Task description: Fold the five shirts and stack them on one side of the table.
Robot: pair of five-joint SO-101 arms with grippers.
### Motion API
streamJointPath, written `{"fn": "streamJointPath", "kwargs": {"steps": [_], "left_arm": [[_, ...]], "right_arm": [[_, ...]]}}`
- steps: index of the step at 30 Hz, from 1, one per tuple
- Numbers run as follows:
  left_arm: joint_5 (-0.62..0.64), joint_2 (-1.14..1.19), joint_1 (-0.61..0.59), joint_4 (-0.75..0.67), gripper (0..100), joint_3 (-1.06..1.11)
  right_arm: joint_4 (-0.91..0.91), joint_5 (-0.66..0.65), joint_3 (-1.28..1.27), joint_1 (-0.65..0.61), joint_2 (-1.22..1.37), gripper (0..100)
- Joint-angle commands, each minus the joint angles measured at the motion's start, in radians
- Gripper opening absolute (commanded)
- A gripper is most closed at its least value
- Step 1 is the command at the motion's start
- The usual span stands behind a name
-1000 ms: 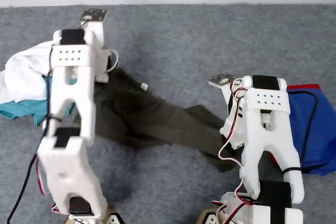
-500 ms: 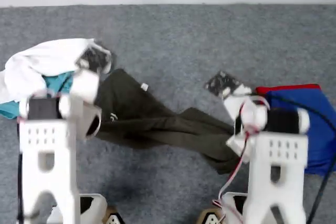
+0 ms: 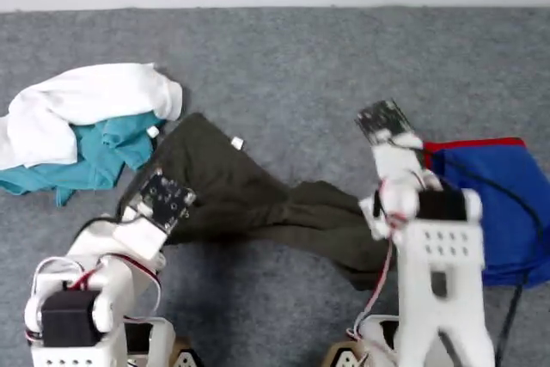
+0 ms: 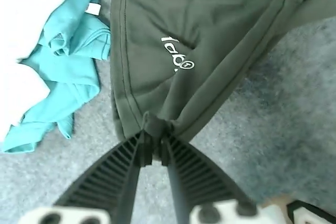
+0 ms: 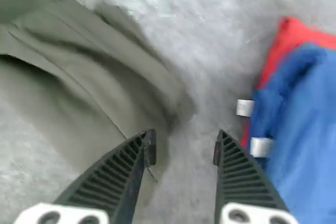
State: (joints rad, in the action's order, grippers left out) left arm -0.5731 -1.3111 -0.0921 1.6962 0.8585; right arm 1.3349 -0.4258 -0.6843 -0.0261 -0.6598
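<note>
A dark olive shirt (image 3: 258, 199) lies stretched across the middle of the grey table. My left gripper (image 4: 154, 141) is shut on a pinched fold at the olive shirt's (image 4: 210, 35) hem, at its left end near the front. My right gripper (image 5: 182, 148) stands open above the olive shirt's (image 5: 89, 82) right end, one finger over the cloth and the other over bare carpet. A folded blue shirt (image 3: 503, 212) with a red one (image 3: 473, 143) beneath it lies at the right. A white shirt (image 3: 82, 105) and a teal shirt (image 3: 86, 161) are heaped at the left.
The table is covered in grey carpet (image 3: 292, 66), bare along the back. The blue shirt (image 5: 299, 129) and red edge (image 5: 278, 45) lie close beside my right gripper. The teal shirt (image 4: 68, 72) lies just beside the olive hem.
The left arm has pulled back toward the front edge. The left gripper has taken the olive shirt's left hem and drawn it forward; the right arm has lifted off the shirt's right end.
</note>
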Motion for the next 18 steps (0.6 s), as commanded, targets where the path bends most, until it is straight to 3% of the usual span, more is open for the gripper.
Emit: {"fn": "streamJointPath", "kwargs": {"steps": [1,6,18], "left_arm": [[-0.011,-0.057,-0.002,-0.015,1,0.058],[-0.011,-0.098,-0.006,-0.015,1,0.079],[-0.009,-0.107,-0.005,-0.015,1,0.082]], "right_arm": [[-0.027,0.025,0.137,-0.090,0.226,18.0],[-0.035,0.026,0.267,-0.154,0.479,18.0],[-0.039,0.023,0.305,-0.077,0.676,18.0]]}}
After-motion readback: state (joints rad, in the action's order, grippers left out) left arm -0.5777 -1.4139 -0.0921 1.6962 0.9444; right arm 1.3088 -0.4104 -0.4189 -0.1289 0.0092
